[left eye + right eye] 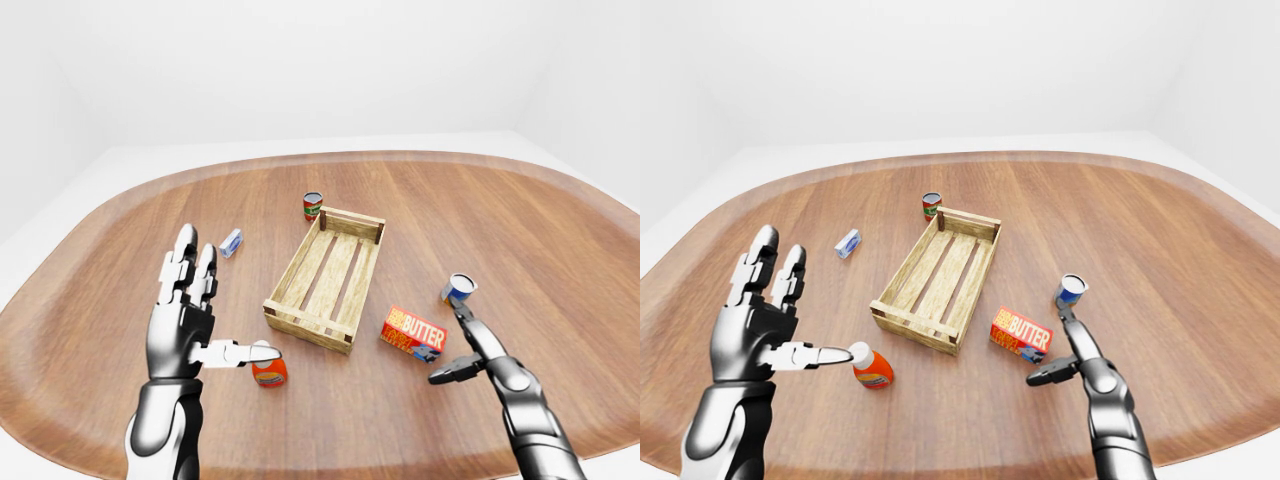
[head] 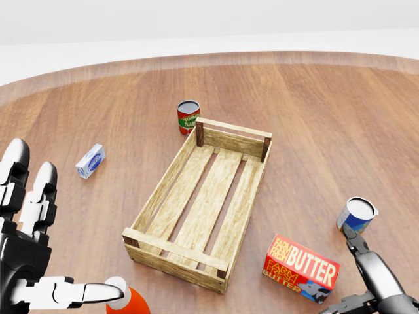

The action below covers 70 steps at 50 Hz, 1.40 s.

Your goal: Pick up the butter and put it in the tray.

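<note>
fingers [image 1: 457, 372] spread, both hands empty | butter [image 2: 301, 267]: red box, white lettering, flat beside tray [image 2: 172, 175]

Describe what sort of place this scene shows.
Probably a simulated test room, not a real kitchen: a big rounded wooden table set in blank white walls, holding groceries such as a butter box beside a wooden tray.

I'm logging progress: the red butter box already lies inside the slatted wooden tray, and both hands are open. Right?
Not quite. The red butter box lies on the round wooden table, right of the slatted wooden tray in the head view. Both hands are open.
</note>
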Motion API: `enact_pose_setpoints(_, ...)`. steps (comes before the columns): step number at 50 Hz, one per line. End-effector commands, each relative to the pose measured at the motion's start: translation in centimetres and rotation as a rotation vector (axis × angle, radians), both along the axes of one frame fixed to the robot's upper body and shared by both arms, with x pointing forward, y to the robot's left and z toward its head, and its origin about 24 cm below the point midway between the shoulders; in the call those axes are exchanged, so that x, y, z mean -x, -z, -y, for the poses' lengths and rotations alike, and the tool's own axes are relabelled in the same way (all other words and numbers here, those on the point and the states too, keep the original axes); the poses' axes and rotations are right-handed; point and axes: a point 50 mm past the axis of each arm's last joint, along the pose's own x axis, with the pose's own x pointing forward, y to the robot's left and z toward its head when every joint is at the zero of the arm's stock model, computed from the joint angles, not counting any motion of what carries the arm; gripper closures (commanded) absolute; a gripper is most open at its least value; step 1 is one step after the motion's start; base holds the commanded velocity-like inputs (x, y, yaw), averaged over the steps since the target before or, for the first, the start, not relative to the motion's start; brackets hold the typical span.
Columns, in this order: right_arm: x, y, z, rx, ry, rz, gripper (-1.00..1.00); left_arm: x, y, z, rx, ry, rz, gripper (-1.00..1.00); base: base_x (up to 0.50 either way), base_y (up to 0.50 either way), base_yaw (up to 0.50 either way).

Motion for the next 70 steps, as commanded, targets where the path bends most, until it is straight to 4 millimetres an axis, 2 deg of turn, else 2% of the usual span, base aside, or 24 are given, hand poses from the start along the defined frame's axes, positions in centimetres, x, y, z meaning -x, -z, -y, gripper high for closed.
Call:
enact_pose_setpoints(1,-0.2,0.8,-0.1,0.006,-0.001,-0.037,-1.00,0.1,-0.1,0.0,-0.001,0.000,0.006,-1.00,0.00,0.00,0.00)
enact_pose_setpoints(18,-1.6,2.6,1.6,-0.014,0.086,-0.155,-1.00,0.0,0.0,-0.1,0.003,-0.002,0.002,-1.00,0.00,0.00,0.00)
enact_pose_setpoints(23,-2.0,2.5,2.1,-0.015,0.101,-0.158,-1.00,-0.1,0.1,-0.1,0.002,-0.001,-0.005,-1.00,0.00,0.00,0.00)
enact_pose_setpoints(38,-4.4,0.8,0.7,0.027,0.012,-0.122,-1.00,-0.1,0.0,-0.2,0.002,-0.009,0.000,-1.00,0.00,0.00,0.00)
enact_pose_setpoints(49,-5.1,0.6,-0.7,0.026,-0.028,-0.108,-1.00,0.0,0.0,-0.2,0.000,-0.007,0.000,-1.00,0.00,0.00,0.00)
enact_pose_setpoints(59,-4.8,2.0,-1.7,0.005,-0.032,-0.165,-1.00,0.0,-0.1,-0.4,0.006,-0.012,0.007,-1.00,0.00,0.00,0.00)
enact_pose_setpoints(70,-4.2,2.9,-1.4,-0.001,-0.016,-0.216,-1.00,-0.2,0.0,-0.2,0.005,-0.010,0.001,-1.00,0.00,0.00,0.00)
